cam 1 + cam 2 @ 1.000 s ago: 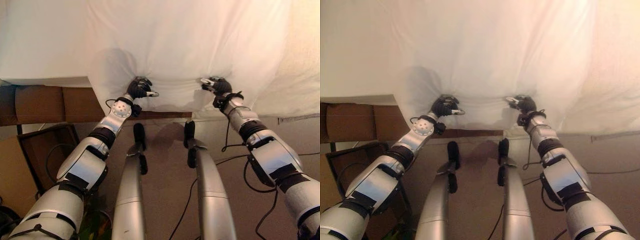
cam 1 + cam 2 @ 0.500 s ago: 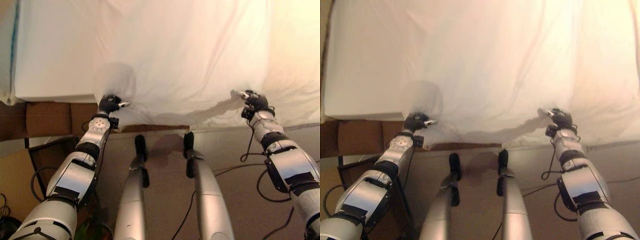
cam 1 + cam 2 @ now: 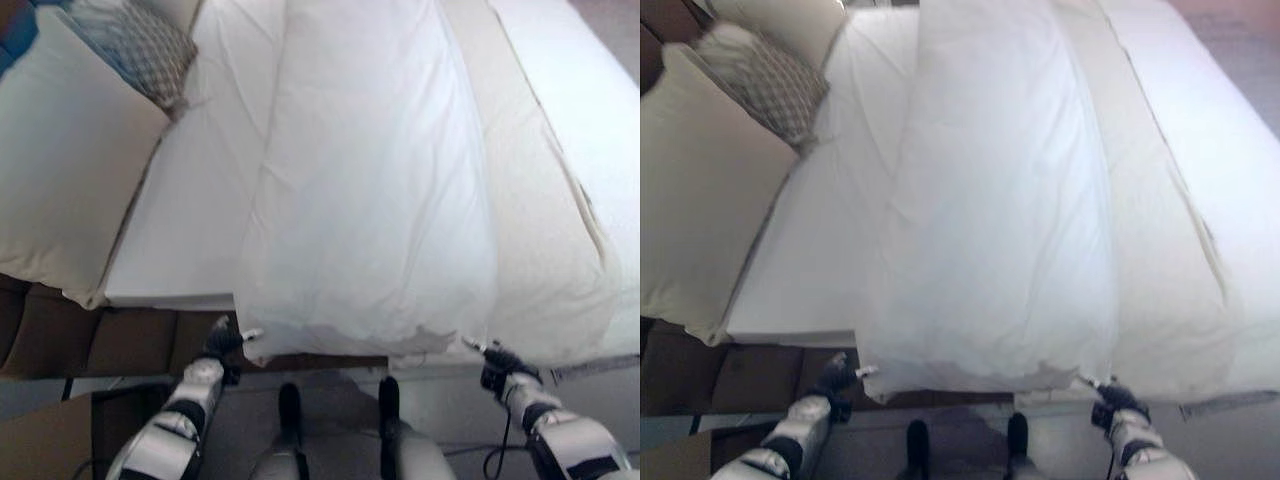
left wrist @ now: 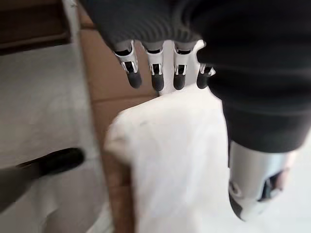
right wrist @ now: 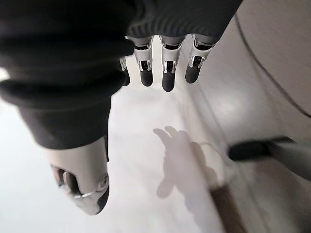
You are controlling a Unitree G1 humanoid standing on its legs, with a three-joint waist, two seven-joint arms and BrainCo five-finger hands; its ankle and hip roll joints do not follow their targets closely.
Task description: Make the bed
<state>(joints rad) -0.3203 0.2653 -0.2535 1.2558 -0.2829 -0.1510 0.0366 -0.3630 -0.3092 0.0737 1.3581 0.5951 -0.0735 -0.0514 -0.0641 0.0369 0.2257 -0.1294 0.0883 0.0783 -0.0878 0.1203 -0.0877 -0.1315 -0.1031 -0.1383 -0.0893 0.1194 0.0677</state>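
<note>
Now white duvet [image 3: 370, 200] spread down bed — left hand [image 3: 222, 340], right hand [image 3: 497, 362] at near side-edge corners, fingers loose, grasping nothing.

No readable text, label, brand, number or sign is being shown on anything in these views.
</note>
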